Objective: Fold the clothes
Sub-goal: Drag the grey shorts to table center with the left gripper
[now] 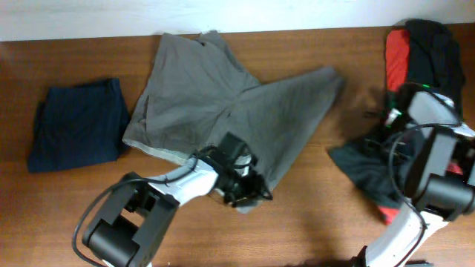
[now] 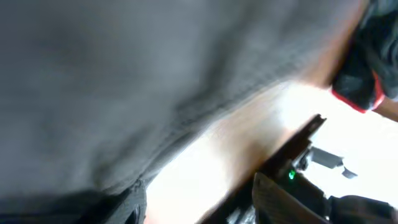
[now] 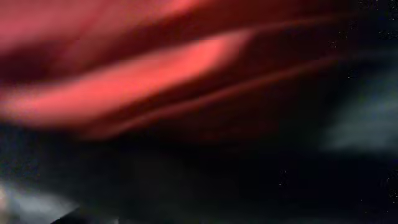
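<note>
The clothes (image 1: 215, 96), grey-khaki shorts, lie opened out on the table (image 1: 312, 230) from its centre up toward 12 o'clock. One leg runs out toward 2 o'clock and narrows to a tip pointing at 6 o'clock. The left arm (image 1: 171, 185) rises from its base at 7 o'clock and reaches low and nearly level toward the centre. The left gripper (image 1: 252, 194) sits right on that lower tip of the cloth. Its wrist camera shows blurred grey fabric close up, with bare wood beside it, so I cannot tell how its jaws stand. The right arm (image 1: 438, 167) stands folded at 4 o'clock, elbow bent back. The right gripper (image 1: 395, 113) is down among the black and red garments (image 1: 423, 44) at 2 o'clock. Its view is a red and black blur, and its jaws are likewise unreadable. A navy garment (image 1: 74, 126) rests at 9 o'clock, just beside the shorts.
</note>
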You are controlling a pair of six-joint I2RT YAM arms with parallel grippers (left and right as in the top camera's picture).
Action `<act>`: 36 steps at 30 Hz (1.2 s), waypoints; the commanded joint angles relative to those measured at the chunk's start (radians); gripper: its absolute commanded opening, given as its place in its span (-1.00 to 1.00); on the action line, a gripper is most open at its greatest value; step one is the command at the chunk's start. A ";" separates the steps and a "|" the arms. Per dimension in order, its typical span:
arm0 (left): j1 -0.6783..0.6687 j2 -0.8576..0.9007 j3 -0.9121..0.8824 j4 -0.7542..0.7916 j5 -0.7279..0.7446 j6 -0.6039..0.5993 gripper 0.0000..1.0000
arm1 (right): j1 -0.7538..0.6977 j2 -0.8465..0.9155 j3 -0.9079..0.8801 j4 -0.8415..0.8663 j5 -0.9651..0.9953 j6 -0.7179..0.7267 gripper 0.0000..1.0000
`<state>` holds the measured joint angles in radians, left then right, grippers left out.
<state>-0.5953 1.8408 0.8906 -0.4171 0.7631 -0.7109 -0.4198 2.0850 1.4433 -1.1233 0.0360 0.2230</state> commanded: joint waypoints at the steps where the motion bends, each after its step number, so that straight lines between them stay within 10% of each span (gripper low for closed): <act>1: 0.122 0.044 -0.044 -0.125 0.024 0.122 -0.05 | -0.117 0.027 -0.005 -0.006 0.075 0.074 0.37; 15: 0.751 0.044 0.002 -0.314 -0.183 0.379 -0.13 | -0.085 -0.215 0.034 0.021 -0.445 -0.191 0.78; 36: 0.765 0.044 0.011 -0.473 -0.283 0.452 -0.19 | 0.238 -0.105 -0.060 0.110 -0.474 -0.067 0.86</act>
<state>0.1703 1.8561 0.9222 -0.8944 0.6434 -0.2790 -0.1989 1.9545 1.4368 -1.0306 -0.4232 0.0967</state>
